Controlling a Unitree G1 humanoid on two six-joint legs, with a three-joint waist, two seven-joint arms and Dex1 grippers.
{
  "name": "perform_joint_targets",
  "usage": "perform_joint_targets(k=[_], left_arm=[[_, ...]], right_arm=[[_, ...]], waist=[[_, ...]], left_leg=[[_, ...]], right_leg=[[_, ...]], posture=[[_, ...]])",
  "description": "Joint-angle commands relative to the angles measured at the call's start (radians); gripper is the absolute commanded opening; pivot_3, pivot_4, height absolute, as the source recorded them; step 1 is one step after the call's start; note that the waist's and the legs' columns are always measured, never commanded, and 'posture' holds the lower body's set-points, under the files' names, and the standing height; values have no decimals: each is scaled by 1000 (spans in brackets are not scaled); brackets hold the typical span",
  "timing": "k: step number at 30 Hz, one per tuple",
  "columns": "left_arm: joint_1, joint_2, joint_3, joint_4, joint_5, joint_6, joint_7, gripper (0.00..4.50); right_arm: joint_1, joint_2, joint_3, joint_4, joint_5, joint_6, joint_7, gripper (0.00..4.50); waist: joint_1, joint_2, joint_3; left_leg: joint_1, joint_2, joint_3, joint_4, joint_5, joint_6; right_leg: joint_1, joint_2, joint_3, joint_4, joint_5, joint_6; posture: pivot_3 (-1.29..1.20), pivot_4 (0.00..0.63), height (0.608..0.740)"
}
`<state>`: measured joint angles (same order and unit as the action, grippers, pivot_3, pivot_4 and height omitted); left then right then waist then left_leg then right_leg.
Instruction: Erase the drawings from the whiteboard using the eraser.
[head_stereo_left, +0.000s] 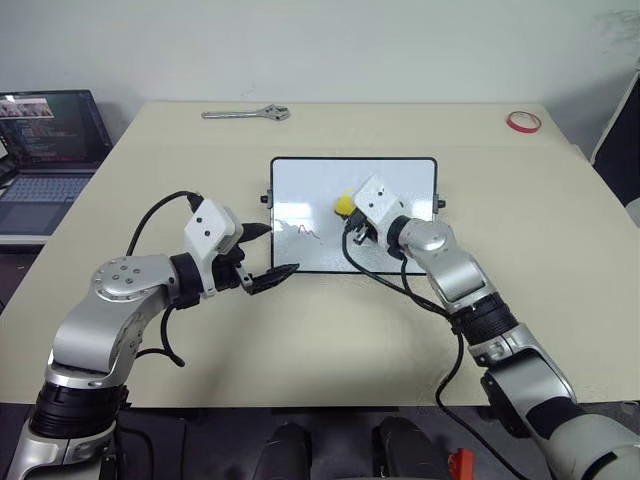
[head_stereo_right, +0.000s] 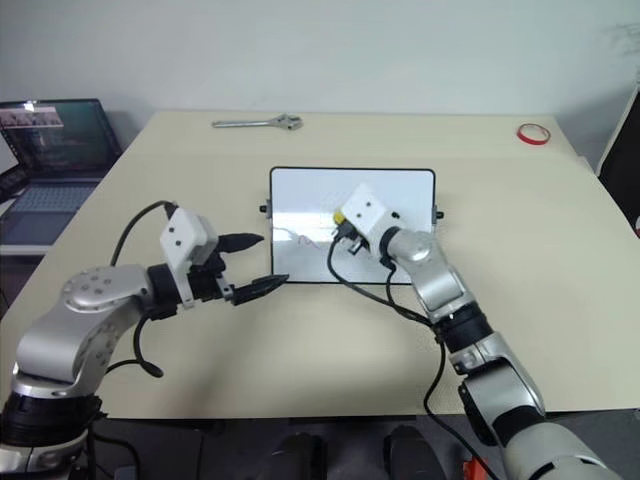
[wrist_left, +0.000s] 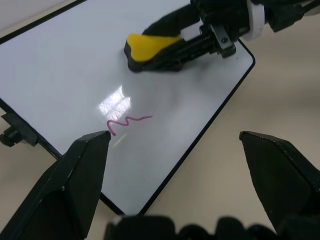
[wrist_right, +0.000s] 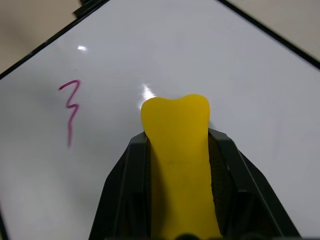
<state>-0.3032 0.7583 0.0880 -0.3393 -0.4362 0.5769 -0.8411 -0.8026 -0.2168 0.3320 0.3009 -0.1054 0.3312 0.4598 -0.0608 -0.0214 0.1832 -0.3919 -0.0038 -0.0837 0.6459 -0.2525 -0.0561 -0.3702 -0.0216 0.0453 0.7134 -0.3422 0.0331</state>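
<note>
The eraser (wrist_right: 176, 165) is clamped by the right gripper (head_stereo_left: 352, 222) on the whiteboard (head_stereo_left: 300, 185); the left wrist view reveals the left gripper (wrist_left: 175, 145) spread apart, a red zigzag (wrist_left: 127, 122) at ten o'clock.

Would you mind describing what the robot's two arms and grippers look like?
Both arms are built of rounded silver-grey metal segments joined by black ribbed collars. Each ends in a white boxy wrist housing carrying two black, tapered, pointed fingers: the left gripper and the right gripper. Loose black cables loop from each wrist back along the forearm. The left arm's big rounded joint shows a ring of small dark screw holes.
</note>
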Motion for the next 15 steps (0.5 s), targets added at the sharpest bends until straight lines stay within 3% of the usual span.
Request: perform_joint_targets(k=[1,5,10,15], left_arm=[[0,6,19,1,2,-31,-7,4500],[2,7,18,4,0,-37,-9,4500],[7,3,18,4,-2,-43,-8,4500],[14,1,16,7,0,-49,-9,4500]], right_arm=[[-39,2,-81,111,-63,-61,-194,1144],[-58,-9,-128,169,-57,-78,-268,1143],[15,-29,-34,109,-39,-23,-45,1140],[85,-25,32,-14,-45,-1,68,1139]], waist=[[1,0,0],[9,-1,-1],[13,-4,-2],[1,-5,-3]], left_leg=[[0,0,0,0,0,0],[0,-1,-2,0,2,-2],[0,-2,-4,1,2,-2],[1,0,-3,0,2,-2]], right_leg=[[0,0,0,0,0,0],[1,0,-1,1,2,-1],[2,0,-2,0,2,-1],[2,0,-2,0,2,-1]], posture=[[0,150,740],[0,150,740],[0,150,740],[0,150,740]])
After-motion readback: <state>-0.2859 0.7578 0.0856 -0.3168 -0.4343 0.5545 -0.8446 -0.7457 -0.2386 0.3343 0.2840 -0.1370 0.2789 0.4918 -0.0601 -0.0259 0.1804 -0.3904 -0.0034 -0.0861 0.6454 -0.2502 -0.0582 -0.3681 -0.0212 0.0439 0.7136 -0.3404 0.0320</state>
